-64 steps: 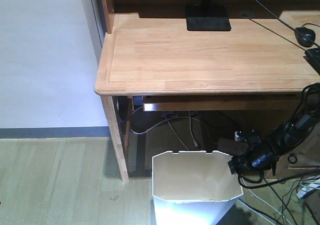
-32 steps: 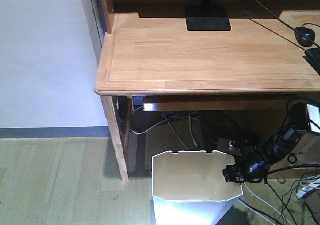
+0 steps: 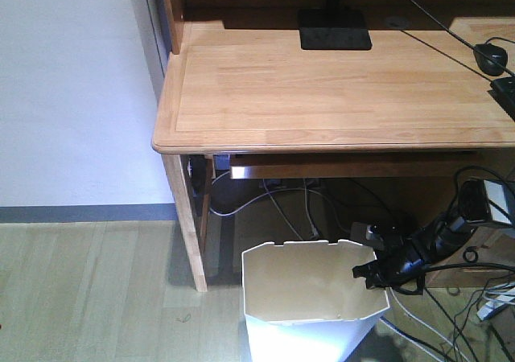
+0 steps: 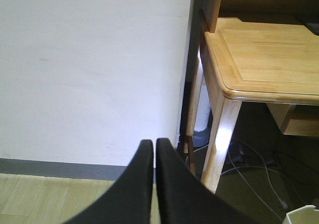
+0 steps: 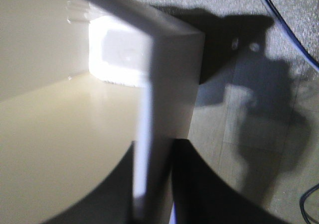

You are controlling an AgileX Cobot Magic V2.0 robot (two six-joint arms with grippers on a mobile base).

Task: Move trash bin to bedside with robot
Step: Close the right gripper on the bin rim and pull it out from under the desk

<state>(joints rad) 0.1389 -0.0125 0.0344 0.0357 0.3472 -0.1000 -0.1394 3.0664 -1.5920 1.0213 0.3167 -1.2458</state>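
Right pincer (image 3: 366,271) clamps trash bin (image 3: 306,294) rim, lower right of frame. Left pincer (image 4: 154,147) closed, empty, bottom centre.

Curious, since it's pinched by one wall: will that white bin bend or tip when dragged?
Probably light: the trash bin looks empty. Its thin wall, pinched by the right gripper, may flex. Narrowing downward, it could tip.

High front and close right wrist views share trash bin (image 3: 310,285).
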